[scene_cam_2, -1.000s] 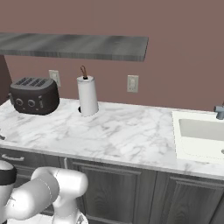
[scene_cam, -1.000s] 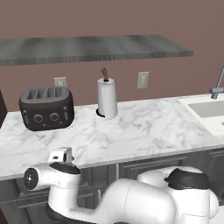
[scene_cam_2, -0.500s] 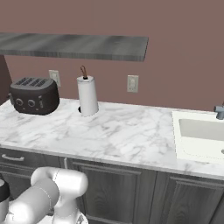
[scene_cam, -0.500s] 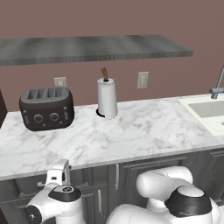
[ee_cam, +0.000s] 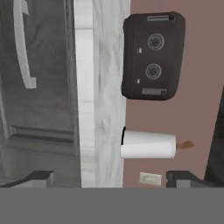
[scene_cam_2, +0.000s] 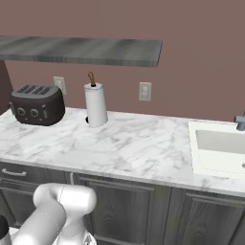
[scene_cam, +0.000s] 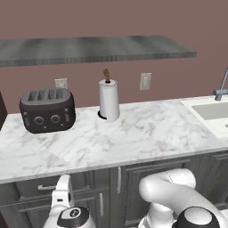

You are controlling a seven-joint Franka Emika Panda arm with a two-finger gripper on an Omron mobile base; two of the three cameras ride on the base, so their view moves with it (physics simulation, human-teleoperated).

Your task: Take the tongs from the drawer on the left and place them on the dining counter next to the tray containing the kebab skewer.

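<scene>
**Low at the bench front, pincer spread before the drawer**

At the bottom of the hand view, the pincer [ee_cam: 109, 177] has its two dark tips set wide apart with nothing between them. In that rolled view the drawer [ee_cam: 39, 78], dark grey with a silver bar handle [ee_cam: 24, 48], fills the left side; its front looks closed. Right of it runs the marble bench [ee_cam: 105, 87] edge, then the black toaster [ee_cam: 153, 54] at upper right and the paper towel roll [ee_cam: 148, 144] lower down. In the left base view the drawer [scene_cam: 31, 191] sits at lower left, under the toaster [scene_cam: 46, 109]. The tongs are not visible.
</scene>
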